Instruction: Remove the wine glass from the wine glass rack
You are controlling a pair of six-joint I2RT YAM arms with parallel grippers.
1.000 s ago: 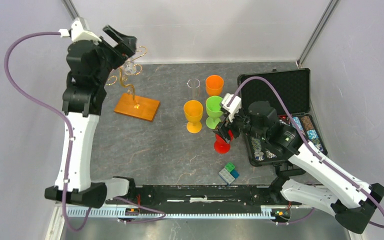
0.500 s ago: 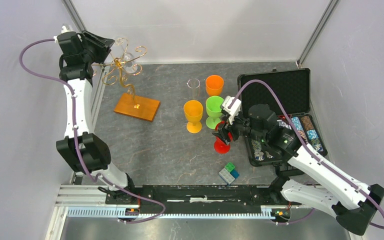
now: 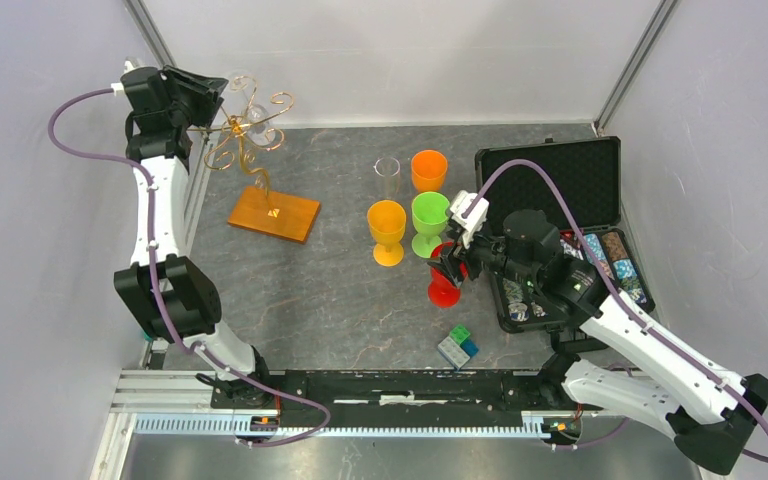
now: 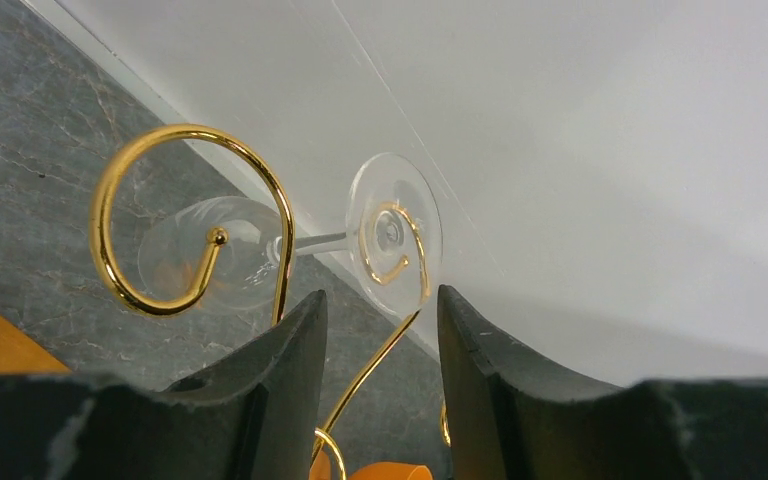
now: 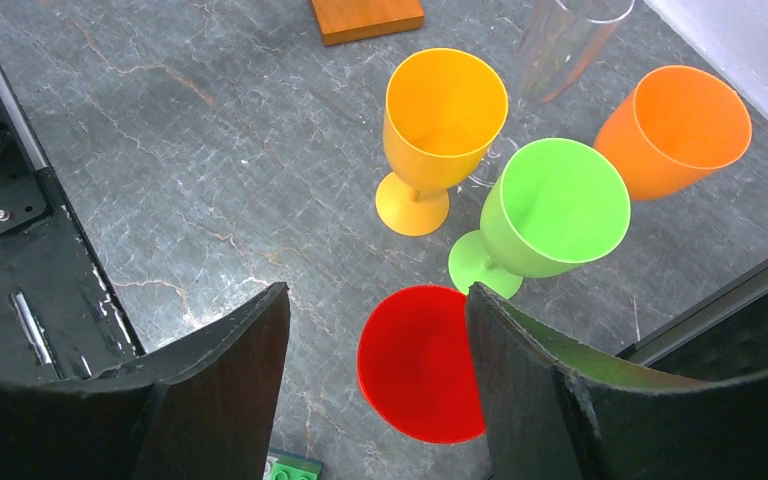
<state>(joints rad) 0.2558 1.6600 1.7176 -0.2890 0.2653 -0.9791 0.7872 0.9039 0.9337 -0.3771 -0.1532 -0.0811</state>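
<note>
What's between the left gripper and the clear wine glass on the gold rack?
Left wrist view: only a curled arm of the thin gold wire rack runs between them.

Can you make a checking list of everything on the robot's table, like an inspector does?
Surface: dark grey marbled table.
Job's things: clear wine glass hangs in the gold rack, which stands on its orange base.
Clutter: yellow cup, green cup, orange cup, red cup, tall clear glass, toy bricks, black case with chips.
Grippers: left gripper part open short of the rack, holding nothing; right gripper open above the red cup, empty.
Cables: left arm's purple cable, right arm's purple cable, both looping freely.
Surroundings: white walls, metal posts.
</note>
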